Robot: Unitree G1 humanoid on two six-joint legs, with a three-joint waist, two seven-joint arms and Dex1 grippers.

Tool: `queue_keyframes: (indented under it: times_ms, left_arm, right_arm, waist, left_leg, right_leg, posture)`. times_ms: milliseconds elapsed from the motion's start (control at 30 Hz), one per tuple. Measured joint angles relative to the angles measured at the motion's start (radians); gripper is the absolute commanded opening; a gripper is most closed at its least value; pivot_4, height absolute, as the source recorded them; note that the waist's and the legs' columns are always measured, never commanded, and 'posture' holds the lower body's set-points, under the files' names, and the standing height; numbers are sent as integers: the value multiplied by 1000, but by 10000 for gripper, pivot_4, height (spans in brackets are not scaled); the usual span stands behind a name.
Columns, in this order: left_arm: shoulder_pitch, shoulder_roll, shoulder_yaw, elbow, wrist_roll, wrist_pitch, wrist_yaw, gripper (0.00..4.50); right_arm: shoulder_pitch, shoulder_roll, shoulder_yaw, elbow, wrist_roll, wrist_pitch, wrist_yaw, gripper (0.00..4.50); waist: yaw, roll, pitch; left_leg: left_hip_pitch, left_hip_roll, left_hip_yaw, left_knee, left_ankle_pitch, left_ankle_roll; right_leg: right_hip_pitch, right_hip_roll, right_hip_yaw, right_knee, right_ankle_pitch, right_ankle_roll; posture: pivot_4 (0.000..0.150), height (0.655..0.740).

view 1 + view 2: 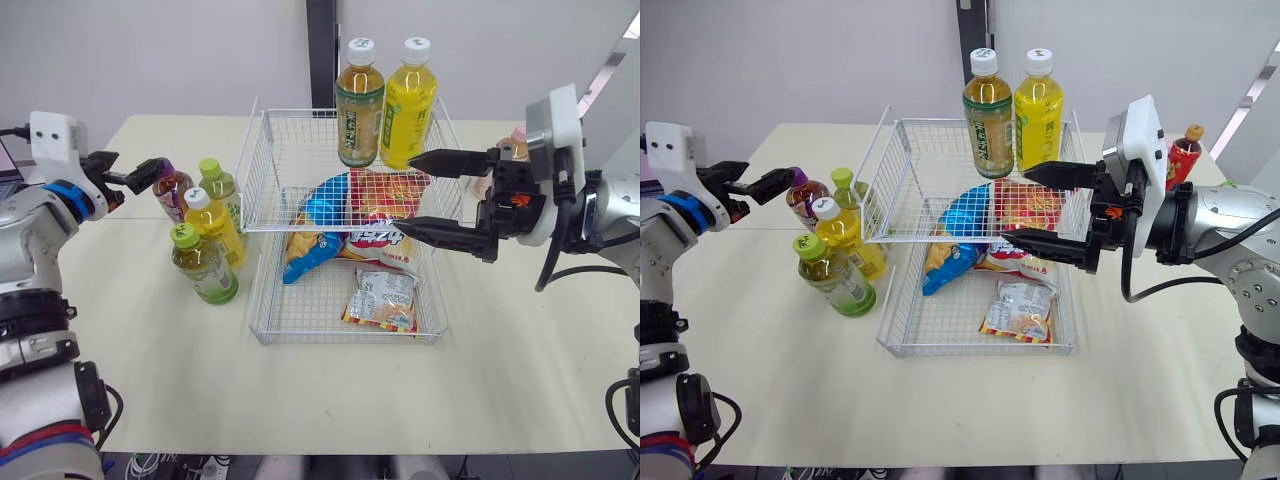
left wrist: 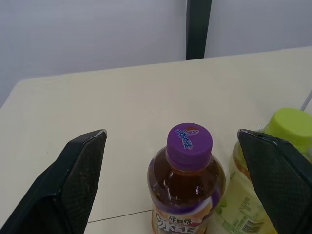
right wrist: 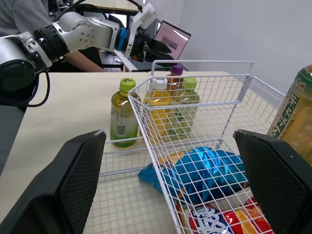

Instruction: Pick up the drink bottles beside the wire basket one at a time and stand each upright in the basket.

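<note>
Left wrist view: left pincer point(image 2: 171, 136) is spread either side of the purple-cap bottle point(image 2: 187, 195), left of the basket point(image 1: 262, 290). On closing, one finger point(image 2: 273, 185) could knock the green-cap neighbour point(image 2: 290, 127) over. Right pincer point(image 1: 405, 192) gapes above the basket. Four bottles point(image 1: 205, 265) stand left of the basket, three snack packs point(image 1: 380, 240) lie inside, two bottles point(image 1: 360, 100) stand at its far end, and a red bottle point(image 1: 1183, 155) and a pink-capped one are right of it.

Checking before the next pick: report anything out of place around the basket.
Snack packets lie flat across the floor of the wire basket, below the tier where bottles stand. A small red bottle and a pink-capped one sit apart, off the basket's far right side. Nothing spilled or tipped.
</note>
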Motion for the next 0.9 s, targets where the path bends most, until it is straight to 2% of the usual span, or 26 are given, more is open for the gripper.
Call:
queue_keyframes:
  times_ms: [200, 400, 733, 767, 900]
  left_arm:
    - [-108, -24, -88, 164, 59, -71, -29, 44782]
    - [-177, -40, -109, 304, 87, -108, -45, 44782]
    - [-254, -65, -143, 454, 139, -202, -54, 14943]
    - [-255, -65, -144, 458, 140, -206, -55, 13813]
    - [-255, -64, -143, 462, 141, -213, -63, 13845]
  right_arm:
    - [1, 1, -3, -9, 4, 8, -18, 45000]
    - [5, 1, -15, -23, 16, 15, -34, 45000]
    - [5, 1, -22, -23, 39, 24, -45, 45000]
    - [5, 1, -22, -23, 41, 25, -47, 45000]
    - [5, 1, -22, -23, 40, 26, -54, 45000]
  waist:
    - [-1, 0, 0]
    - [-6, 0, 0]
    - [-11, 0, 0]
    - [-12, 0, 0]
    - [-14, 0, 0]
  left_leg:
    - [0, 0, 0, 0, 0, 0]
    - [0, 0, 0, 0, 0, 0]
    - [0, 0, 0, 0, 0, 0]
    - [0, 0, 0, 0, 0, 0]
    - [0, 0, 0, 0, 0, 0]
  right_leg:
    - [0, 0, 0, 0, 0, 0]
    - [0, 0, 0, 0, 0, 0]
    - [0, 0, 0, 0, 0, 0]
    - [0, 0, 0, 1, 0, 0]
    - [0, 0, 0, 1, 0, 0]
  posture:
    - [1500, 7400]
    - [1500, 7400]
    - [1500, 7400]
    - [1500, 7400]
    - [1500, 7400]
